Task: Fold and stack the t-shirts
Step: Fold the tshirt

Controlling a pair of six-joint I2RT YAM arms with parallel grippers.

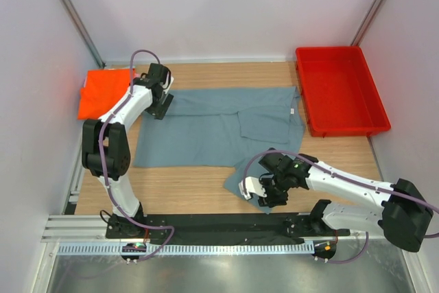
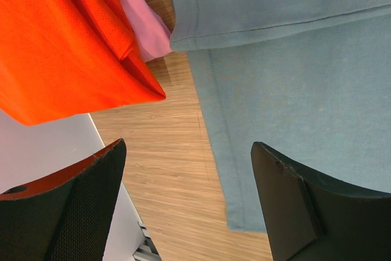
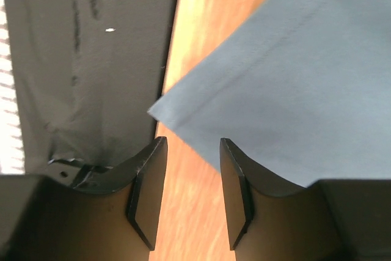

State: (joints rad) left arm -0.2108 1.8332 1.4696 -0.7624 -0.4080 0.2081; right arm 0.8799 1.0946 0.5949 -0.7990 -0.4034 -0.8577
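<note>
**Folding begun, with the grey shirt partly folded on the counter**

The grey shirt [image 1: 206,132] lies spread across the middle of the counter [image 1: 185,186]. It is mostly flat, with one part turned in over itself on the side toward the bin [image 1: 302,90] and a corner trailing toward the near edge. Its far side is already folded in along its length. The orange shirt [image 1: 103,92] sits in the far left corner as a rumpled block. In the left wrist view the pink shirt [image 2: 143,25] peeks out from beneath its edge. Whether either is properly folded cannot be told, though one does lie on the other.

The left end effector [image 2: 188,157] hovers over the grey shirt's far left corner, just beside the orange shirt, its fingers spread wide and holding nothing. The right end effector [image 3: 190,151] is low over the trailing near corner. Its fingers are parted with bare wood showing between them, and the hem crosses just at the tips, so it is released rather than gripping.

Judged from this, the task is at an early stage. The grey shirt needs the rest of its fold and must then join the pile at the far left. The two smaller shirts may want tidying as well.
</note>
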